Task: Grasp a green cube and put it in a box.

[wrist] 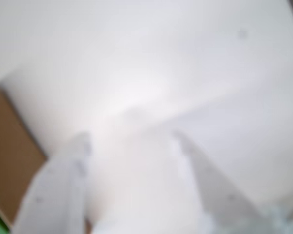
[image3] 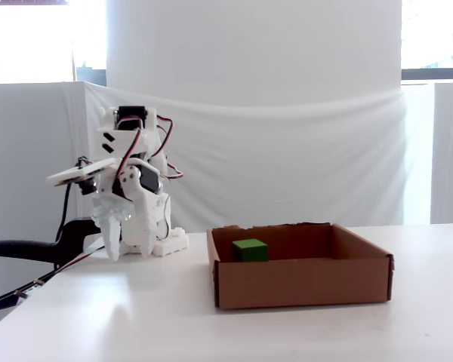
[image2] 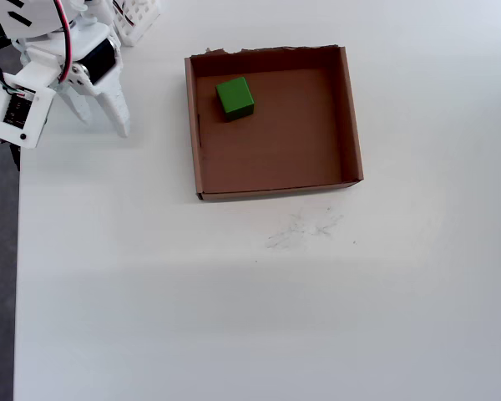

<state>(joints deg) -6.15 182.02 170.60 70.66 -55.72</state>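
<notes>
Count's pretty short tbh: 1 green cube, 1 box, 1 arm w/ 1 gripper, all on 1 table.

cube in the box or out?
In. The green cube sits on the box floor near its far-left corner in the overhead view; the hand is away, empty.

White table, matte, with faint grey scuffs near centre in the overhead view. Directly on it: brown cardboard box at about 12 o'clock from the scuffs, and white arm base toward 10 o'clock, well apart from the box.
</notes>
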